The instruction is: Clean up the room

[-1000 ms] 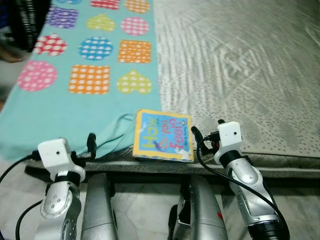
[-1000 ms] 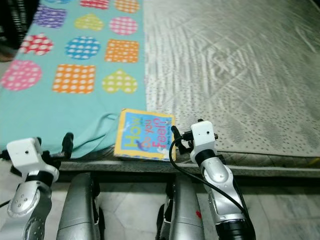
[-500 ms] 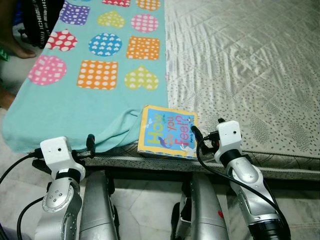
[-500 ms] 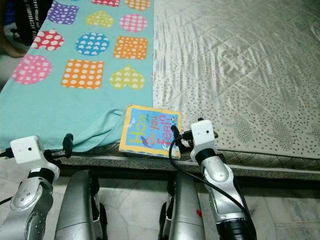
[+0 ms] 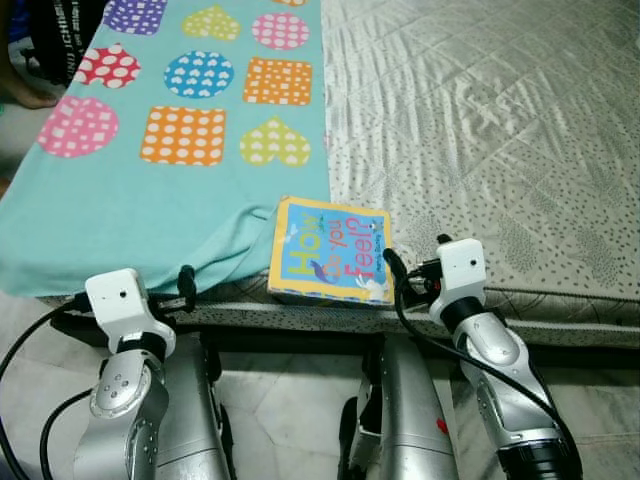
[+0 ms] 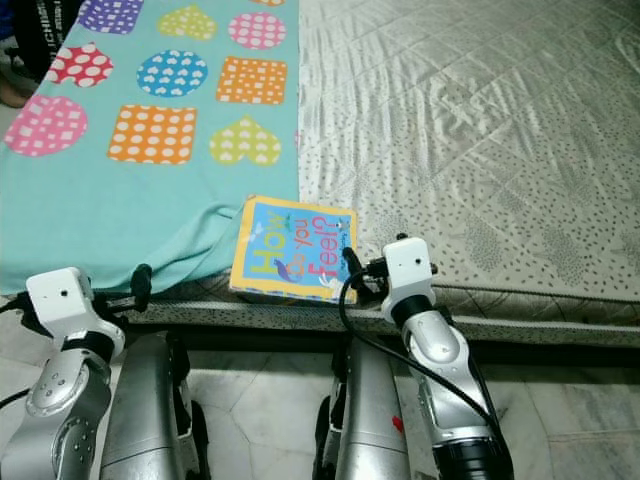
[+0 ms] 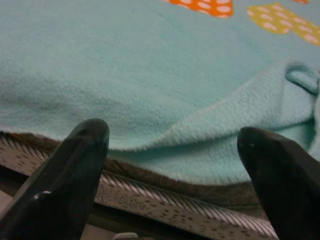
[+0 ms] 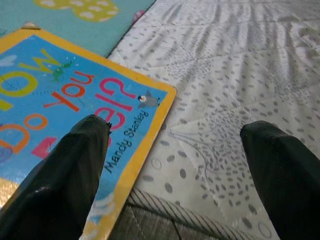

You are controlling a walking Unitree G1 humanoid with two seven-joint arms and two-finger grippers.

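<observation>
Home bedroom: quilted mattress (image 5: 480, 120), patterned fleece blanket (image 5: 170, 170), picture book (image 5: 330, 250).

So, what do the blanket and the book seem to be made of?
Blanket: soft fleece, probably; the left wrist view shows a fuzzy, matte nap and loose folds. Book: likely thick glossy cardboard, judging by its stiff flat cover and thick edge, though the pages are hidden.

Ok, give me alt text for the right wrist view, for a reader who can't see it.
A yellow-edged children's book titled "How Do You Feel?" lies flat at the edge of a grey speckled mattress, with the right gripper open just before the book's corner. A turquoise blanket with a yellow dotted patch lies beyond the book.
</observation>
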